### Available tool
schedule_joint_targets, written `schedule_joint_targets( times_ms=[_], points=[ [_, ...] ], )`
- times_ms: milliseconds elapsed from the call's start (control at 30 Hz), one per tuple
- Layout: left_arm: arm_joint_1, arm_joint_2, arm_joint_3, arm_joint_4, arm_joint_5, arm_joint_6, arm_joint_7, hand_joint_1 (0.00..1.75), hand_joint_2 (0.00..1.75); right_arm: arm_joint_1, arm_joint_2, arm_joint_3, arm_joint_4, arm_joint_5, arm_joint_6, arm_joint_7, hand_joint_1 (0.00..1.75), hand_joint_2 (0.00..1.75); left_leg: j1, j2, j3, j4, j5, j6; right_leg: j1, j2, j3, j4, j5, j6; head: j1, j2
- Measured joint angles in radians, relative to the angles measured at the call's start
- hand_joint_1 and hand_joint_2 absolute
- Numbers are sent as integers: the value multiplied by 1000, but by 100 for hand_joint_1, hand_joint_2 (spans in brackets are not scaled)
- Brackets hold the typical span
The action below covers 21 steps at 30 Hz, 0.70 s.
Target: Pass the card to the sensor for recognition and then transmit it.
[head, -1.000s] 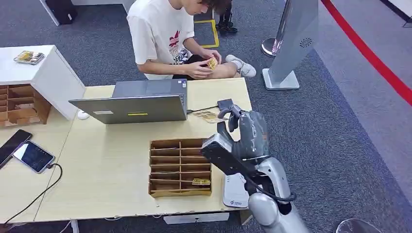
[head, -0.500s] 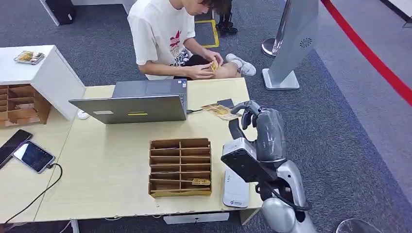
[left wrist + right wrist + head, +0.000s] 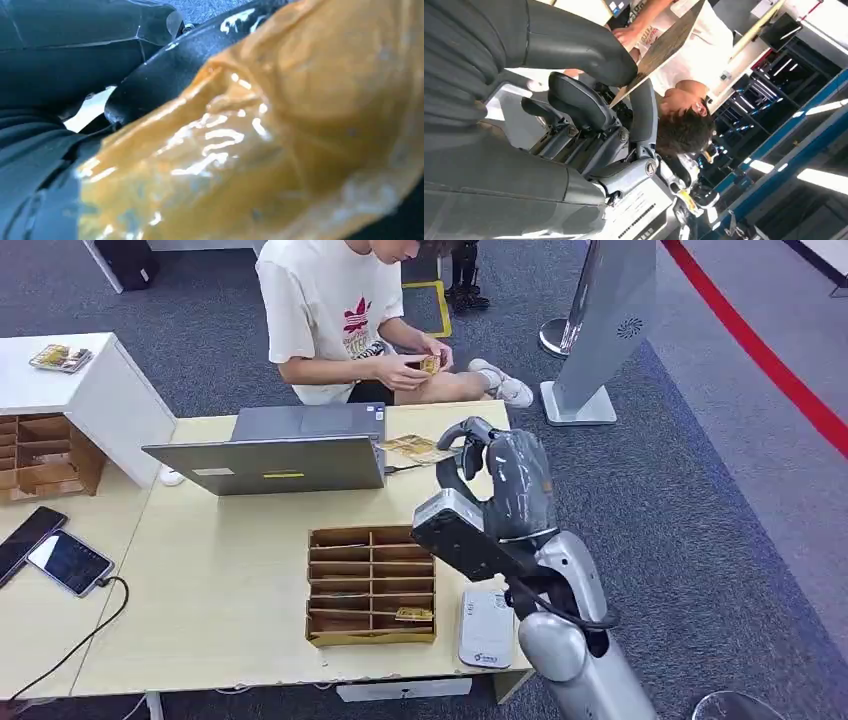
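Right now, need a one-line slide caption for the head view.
Right robot hand holds a card above the table's far edge, toward the seated person; white sensor behind it.

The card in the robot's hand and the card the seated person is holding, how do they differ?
The robot's card is pinched by the right hand, held out flat above the desk's far edge; the person's card sits between both hands over the lap and looks smaller from here. Both look yellowish.

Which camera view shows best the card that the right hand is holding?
The right wrist view: the card is seen close and edge-on, pinched by the right hand. The head view shows the card small, beyond the fingers. The left wrist view gives a yellow blur.
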Motion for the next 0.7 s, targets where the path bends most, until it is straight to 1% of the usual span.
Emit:
schedule_joint_targets(
  times_ms=[200, 367, 500, 700],
  points=[
    [-6, 7, -33, 0, -26, -20, 19, 0, 0, -119, 28, 21, 100, 23, 55, 56, 175, 175, 0, 0, 1, 0, 0, 0, 0, 1, 0, 0, 1, 0, 0, 0],
    [-13, 13, -61, 0, -43, -34, 29, 0, 0, -206, 57, 35, 187, 43, 87, 89, 175, 175, 0, 0, 1, 0, 1, 0, 0, 1, 0, 0, 1, 0, 0, 0],
    [-18, 16, -77, 0, -54, -44, 32, 0, 0, -256, 79, 43, 265, 68, 102, 117, 175, 175, 0, 0, 0, 0, 1, 0, 0, 0, 0, 0, 1, 0, 0, 0],
    [-22, 20, -101, 0, -68, -54, 40, 0, 0, -310, 103, 50, 366, 128, 99, 149, 175, 175, 0, 0, 0, 0, 1, 0, 0, 0, 0, 0, 1, 0, 0, 0]
  ],
)
